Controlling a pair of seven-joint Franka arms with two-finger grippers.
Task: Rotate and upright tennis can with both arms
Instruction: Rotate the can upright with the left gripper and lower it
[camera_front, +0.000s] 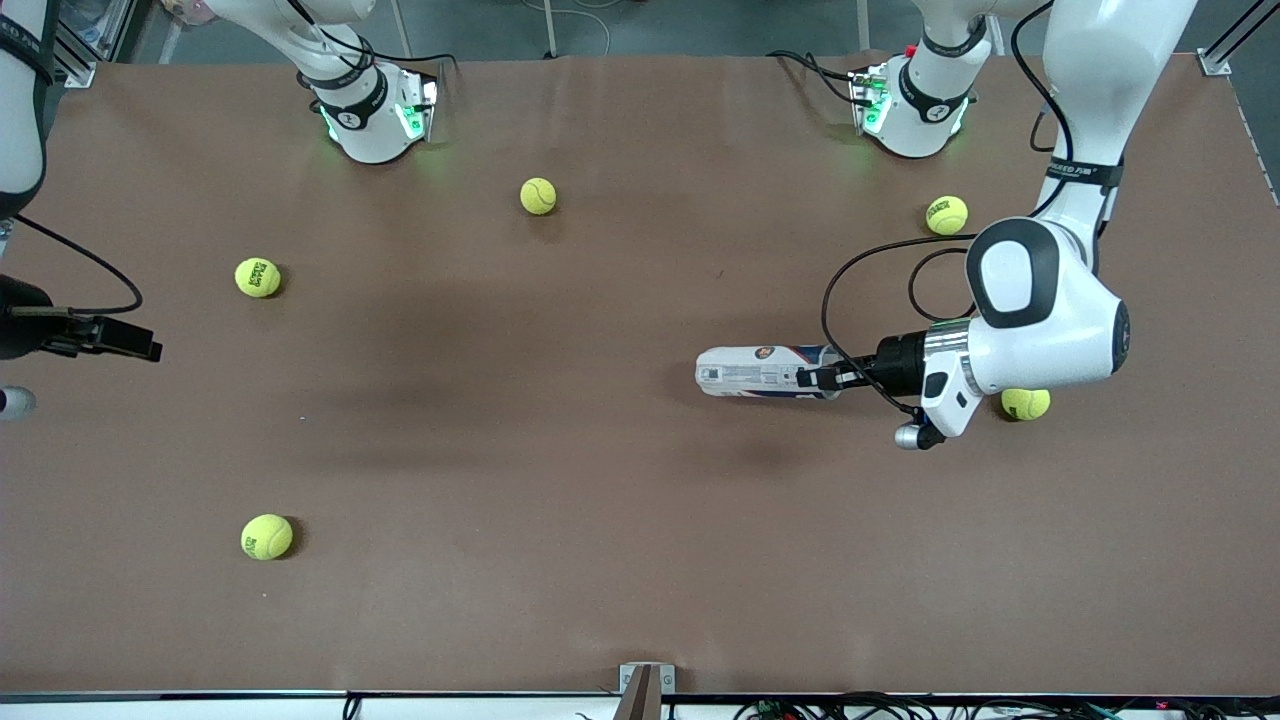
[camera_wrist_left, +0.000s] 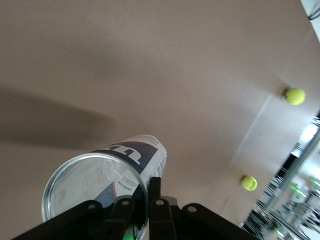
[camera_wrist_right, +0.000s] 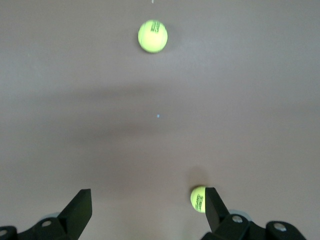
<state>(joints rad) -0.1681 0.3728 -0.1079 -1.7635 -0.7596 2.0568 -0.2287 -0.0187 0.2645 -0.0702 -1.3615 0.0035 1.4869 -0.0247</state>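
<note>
1. Bench (camera_front: 560, 450): flat brown matte surface filling most of the front frame; soft shadows near its middle.
2. Can (camera_front: 765, 370): slim clear plastic cylinder with a white and dark-blue label, held up off the bench by the left gripper, right of centre in the front frame, its long axis running across the frame. In the left wrist view the can (camera_wrist_left: 107, 177) shows a round, open, transparent mouth at lower left.
3. Left gripper (camera_front: 825, 378): black, at the can's end toward the left arm's end of the bench. Jaws pressed together on the can's rim, one finger (camera_wrist_left: 156, 200) inside the mouth and one outside.
4. Right gripper (camera_front: 125, 340): black, at the left edge of the front frame, high over the bench. Jaws spread wide and holding nothing; the two fingers (camera_wrist_right: 80, 210) stand far apart at the bottom of the right wrist view. This arm is moving.
5. Balls: five fuzzy yellow-green spheres loose on the bench, at upper centre (camera_front: 538, 196), left (camera_front: 257, 277), lower left (camera_front: 266, 537), upper right (camera_front: 946, 215), and one (camera_front: 1026, 402) partly hidden under the left arm's wrist.
</note>
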